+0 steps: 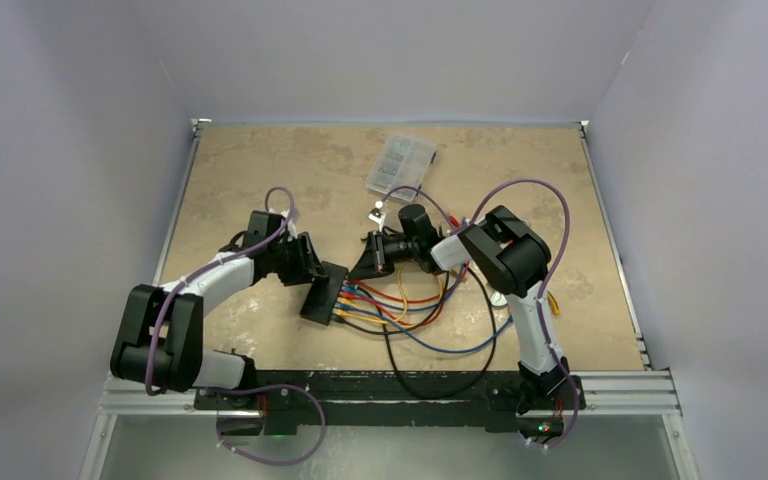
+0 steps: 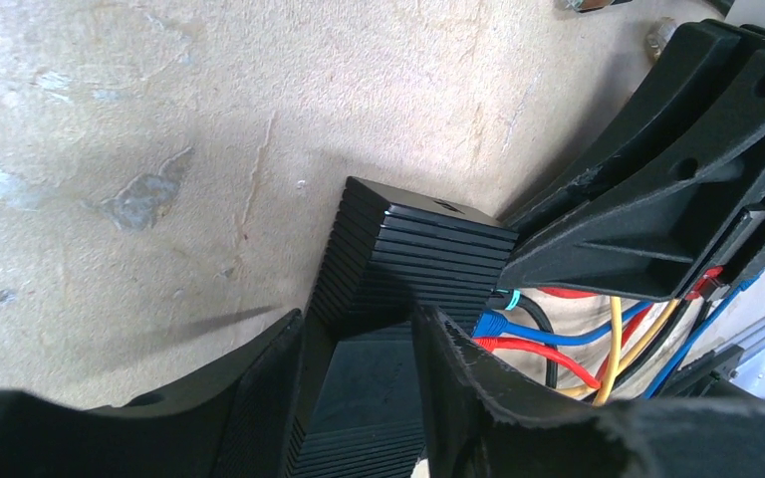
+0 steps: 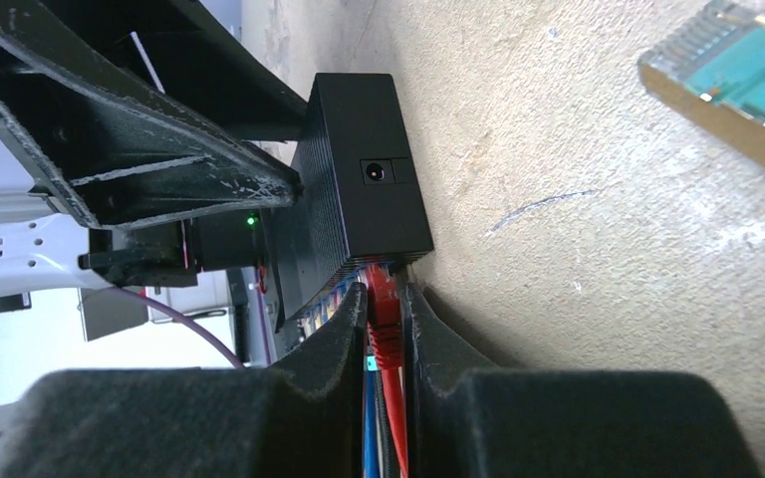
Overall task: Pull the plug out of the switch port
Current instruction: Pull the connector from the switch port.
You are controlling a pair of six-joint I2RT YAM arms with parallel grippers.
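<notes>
switch (image 2: pixel 413 244) sits flat on the table (image 1: pixel 260 170), about mid-table and a bit toward the left edge, port row facing the right arm. left gripper (image 2: pixel 359 319) is partly open around the body, not clamping it. right gripper (image 3: pixel 386 294) is closed on the red plug (image 3: pixel 382 324) at the end port, pads on either side of its boot right at the socket mouth.

step in hand, as i read it: grip made, pull not yet done, plug looks seated. next move needs a straight pull along the port axis, away from the switch, while the left holds it down. can't see whether the latch tab is pressed; if not, it may hang and drag the box.

materials: switch is matte black plastic, ribbed sides, sharp-cornered box, round power jack on the end face. plug boot is red moulded rubber with ridges. other cables (image 1: pixel 400 300) (blue, yellow, orange, black) fan out toward the near edge, thin and floppy. fingers are black printed plastic with rough edges. table is tan, mottled, scuffed board. a loose plug (image 3: pixel 732 65), clear with a teal boot, lies apart from the switch. clear case (image 1: pixel 400 163) near the far edge, not involved.
</notes>
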